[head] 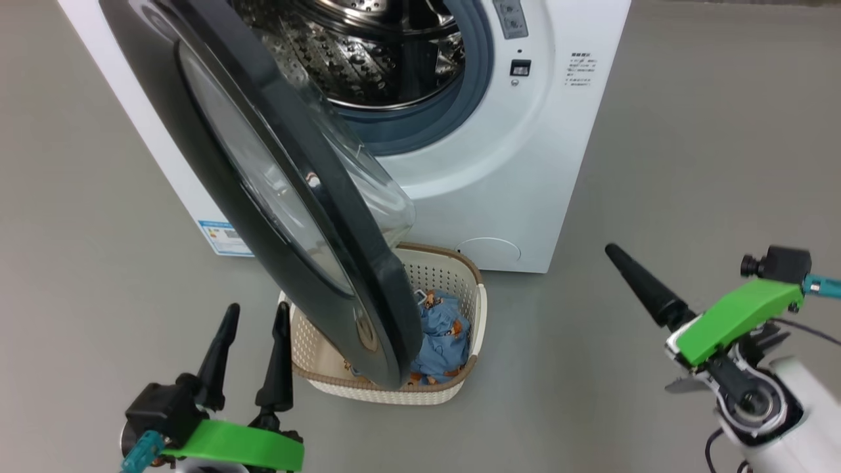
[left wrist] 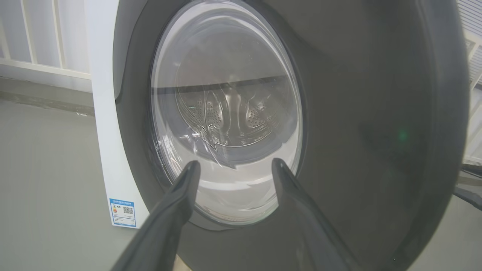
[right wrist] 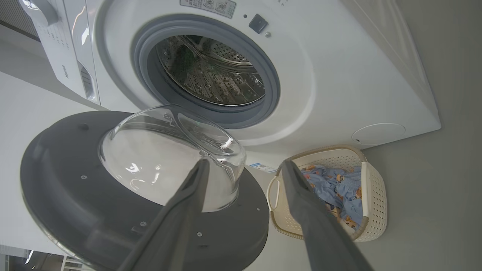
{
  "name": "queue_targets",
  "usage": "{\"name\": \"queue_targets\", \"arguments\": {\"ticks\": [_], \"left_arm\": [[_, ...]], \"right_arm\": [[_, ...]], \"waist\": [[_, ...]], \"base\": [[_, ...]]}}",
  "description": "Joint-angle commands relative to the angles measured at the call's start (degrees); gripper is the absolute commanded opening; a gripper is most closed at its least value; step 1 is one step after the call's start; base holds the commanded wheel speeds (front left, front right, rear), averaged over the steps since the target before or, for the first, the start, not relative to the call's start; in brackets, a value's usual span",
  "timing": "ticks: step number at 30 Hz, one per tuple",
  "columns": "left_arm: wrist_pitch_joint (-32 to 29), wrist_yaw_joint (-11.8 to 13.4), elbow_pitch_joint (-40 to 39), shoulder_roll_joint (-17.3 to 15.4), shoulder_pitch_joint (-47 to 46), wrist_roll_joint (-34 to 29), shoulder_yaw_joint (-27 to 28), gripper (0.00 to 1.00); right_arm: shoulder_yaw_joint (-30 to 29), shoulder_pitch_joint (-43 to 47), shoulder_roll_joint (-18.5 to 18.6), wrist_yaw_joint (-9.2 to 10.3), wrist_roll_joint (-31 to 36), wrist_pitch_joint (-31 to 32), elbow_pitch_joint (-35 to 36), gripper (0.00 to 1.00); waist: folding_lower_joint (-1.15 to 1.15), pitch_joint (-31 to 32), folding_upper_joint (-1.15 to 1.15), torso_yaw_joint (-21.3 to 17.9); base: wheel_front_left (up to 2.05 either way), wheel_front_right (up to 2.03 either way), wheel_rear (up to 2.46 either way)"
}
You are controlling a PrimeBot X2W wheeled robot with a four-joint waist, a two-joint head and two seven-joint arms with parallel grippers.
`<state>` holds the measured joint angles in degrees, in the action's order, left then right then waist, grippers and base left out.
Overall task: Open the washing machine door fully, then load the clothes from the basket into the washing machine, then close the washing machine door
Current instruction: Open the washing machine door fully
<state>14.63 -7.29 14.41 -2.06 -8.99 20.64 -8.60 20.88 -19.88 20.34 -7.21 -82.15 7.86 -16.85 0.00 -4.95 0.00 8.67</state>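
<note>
Head view: round black-rimmed glass washing machine door (head: 282, 190), part-open at 11 o'clock, overhangs the cream perforated basket (head: 460, 263) of blue bear-print clothes (head: 443, 335). Left wrist view: left gripper (left wrist: 235, 162), jaws apart, faces the door glass. Right wrist view: right gripper (right wrist: 245, 163) spread, empty; basket at 4 o'clock.

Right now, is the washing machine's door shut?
No, the washing machine door stands swung out from the washing machine, leaving the steel drum open to view.

Door (head: 263, 184) half-open; clothes (head: 443, 338) in basket (head: 394, 392)
</note>
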Motion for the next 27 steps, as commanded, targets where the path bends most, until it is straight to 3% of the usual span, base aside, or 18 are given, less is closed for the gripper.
{"name": "queue_targets", "arguments": {"ticks": [1,10,16,18,27], "left_arm": [[0.4,-0.2,-0.9,-0.8,0.2,-0.5,2.1,1.00],[0.4,-0.2,-0.9,-0.8,1.6,-0.6,2.9,1.00],[0.4,-0.2,-0.9,-0.8,2.2,-0.7,3.3,1.00],[0.4,-0.2,-1.0,-0.8,2.5,-0.8,3.6,1.00],[0.4,-0.2,-0.9,-1.0,3.0,-0.8,3.7,1.00]], "right_arm": [[1.6,0.7,1.3,-0.28,0.9,-2.0,1.0,1.00],[9.8,2.3,5.7,-0.28,5.5,-18.6,-1.4,1.00],[12.5,1.7,7.3,-0.28,10.6,-22.7,-4.9,1.00],[8.1,2.0,6.4,-0.28,16.0,-22.8,-5.5,1.00],[-1.2,5.9,3.1,-0.28,31.7,-22.8,-5.0,1.00]], "waist": [[0.00,0.4,0.00,-0.3],[0.00,1.6,0.00,-1.4],[0.00,1.8,0.00,-2.2],[0.00,1.9,0.00,-2.7],[0.00,2.4,0.00,-3.3]], "base": [[0.00,0.00,0.00],[0.00,0.00,0.00],[0.00,0.00,0.00],[0.00,0.00,0.00],[0.00,0.00,0.00]]}}
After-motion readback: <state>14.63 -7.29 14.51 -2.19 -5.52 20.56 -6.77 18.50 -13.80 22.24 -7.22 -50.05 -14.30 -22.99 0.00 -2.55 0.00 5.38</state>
